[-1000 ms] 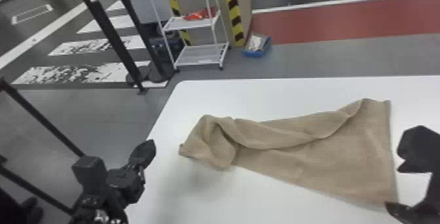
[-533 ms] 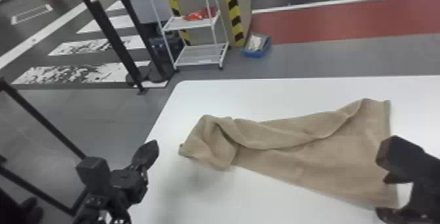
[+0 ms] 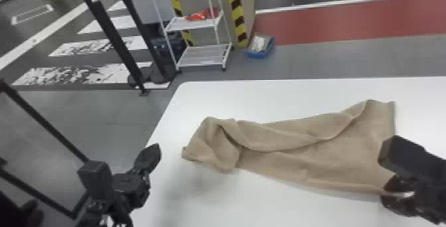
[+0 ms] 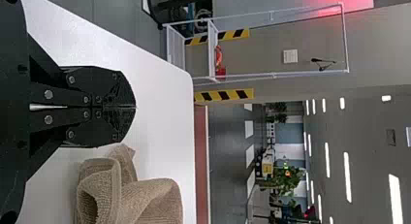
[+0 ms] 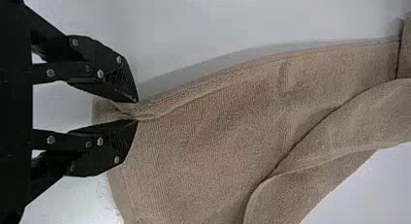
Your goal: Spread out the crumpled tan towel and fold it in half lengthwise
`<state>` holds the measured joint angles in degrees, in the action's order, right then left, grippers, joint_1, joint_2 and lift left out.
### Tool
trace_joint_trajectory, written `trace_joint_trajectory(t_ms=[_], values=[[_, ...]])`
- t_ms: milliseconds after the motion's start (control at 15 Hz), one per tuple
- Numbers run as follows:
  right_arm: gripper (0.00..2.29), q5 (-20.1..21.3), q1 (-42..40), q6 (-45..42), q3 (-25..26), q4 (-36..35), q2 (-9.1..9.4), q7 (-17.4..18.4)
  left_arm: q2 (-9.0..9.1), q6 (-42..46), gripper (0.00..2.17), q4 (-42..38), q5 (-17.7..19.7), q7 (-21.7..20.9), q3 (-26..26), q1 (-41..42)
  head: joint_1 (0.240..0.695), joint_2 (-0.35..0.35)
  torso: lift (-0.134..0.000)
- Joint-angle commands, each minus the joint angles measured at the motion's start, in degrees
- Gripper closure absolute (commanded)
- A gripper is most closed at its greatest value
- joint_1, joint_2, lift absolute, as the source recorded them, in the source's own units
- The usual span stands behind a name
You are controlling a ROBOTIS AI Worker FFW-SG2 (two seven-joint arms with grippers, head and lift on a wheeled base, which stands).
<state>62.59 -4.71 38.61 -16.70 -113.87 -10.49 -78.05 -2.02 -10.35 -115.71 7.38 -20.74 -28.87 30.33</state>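
The tan towel (image 3: 335, 156) lies on the white table, flatter on the right, with a loose fold along its far side and a bunched left end. At its near right corner is my right gripper (image 3: 389, 191); the right wrist view has this gripper (image 5: 137, 111) closing on a ridge of the towel's edge (image 5: 208, 90). Off the towel's left end, by the table's left edge, my left gripper (image 3: 151, 156) is empty. Seen from the left wrist, that gripper (image 4: 135, 107) has its fingers together beside the crumpled towel end (image 4: 140, 200).
The white table (image 3: 265, 98) has its left edge under the left arm. Beyond it on the floor stand a white shelf rack (image 3: 204, 55), a blue bin (image 3: 260, 48) and dark posts (image 3: 112, 32).
My right gripper has moved left and in over the towel's near right corner, and is closing on the edge there. The left arm shifted slightly at first; the towel's left part is unchanged.
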Motion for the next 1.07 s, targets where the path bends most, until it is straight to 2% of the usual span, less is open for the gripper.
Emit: trace_joint_trajectory(t_ms=[0,67,267,333,400,467,533,600,733,800,933,1000], values=[[1.26,-0.63,-0.3,-1.74,0.97,-0.57,-0.41,-0.28,0.0,0.01,1.63,0.13,0.0,0.0,0.04,-0.19,0.695,0.35,-0.124],[1.54,-1.07,-0.39,-5.08,2.29,-0.66,-0.67,-0.28,-0.09,0.01,1.63,0.31,0.0,0.0,0.13,-0.19,0.695,0.35,-0.124],[1.54,-2.04,-0.3,-7.71,7.12,-0.74,-1.55,-0.28,-0.09,0.19,1.63,0.39,0.0,-0.09,0.39,-0.36,0.695,0.35,-0.124],[1.54,-3.0,-0.04,-7.71,10.46,-0.83,-1.91,-0.28,-0.09,0.19,1.63,0.39,-0.09,-0.09,0.57,-0.36,0.695,0.35,-0.124],[1.54,-5.55,0.93,-7.54,14.33,-2.06,-2.08,-0.28,-0.18,0.19,1.52,0.48,-0.17,-0.62,0.74,-0.36,0.695,0.33,-0.124],[1.54,-7.92,1.99,-6.83,17.84,-3.12,-2.87,-0.28,-0.18,1.95,1.08,0.92,-0.17,-1.94,0.74,-0.45,0.695,0.304,-0.124],[1.54,-11.79,3.3,-3.67,21.62,-4.43,-4.01,-0.28,-0.27,4.41,0.4,1.54,-0.17,-4.57,0.74,-0.45,0.695,0.274,-0.124],[1.54,-15.66,4.36,0.55,24.26,-5.58,-5.07,-0.28,-0.44,6.34,0.14,2.15,-0.17,-8.79,0.57,-0.54,0.695,0.236,-0.124],[1.54,-21.72,5.33,7.23,26.19,-7.69,-5.25,-0.28,-0.62,13.37,0.14,3.65,-0.35,-20.04,0.13,-0.63,0.695,0.161,-0.124],[1.54,-25.85,5.59,12.5,27.07,-8.39,-5.16,-0.28,-0.71,16.54,0.14,4.35,-0.79,-26.46,-0.14,-0.63,0.695,0.096,-0.124],[1.54,-32.62,5.77,16.9,27.07,-10.41,-3.31,-0.28,-0.71,19.0,0.15,4.61,-0.88,-36.21,-0.49,-0.63,0.695,0.052,-0.124],[1.54,-33.5,5.85,16.9,25.93,-11.82,-2.08,-0.28,-0.71,18.65,0.15,4.44,-0.88,-38.06,-0.14,-0.63,0.695,0.043,-0.124]])
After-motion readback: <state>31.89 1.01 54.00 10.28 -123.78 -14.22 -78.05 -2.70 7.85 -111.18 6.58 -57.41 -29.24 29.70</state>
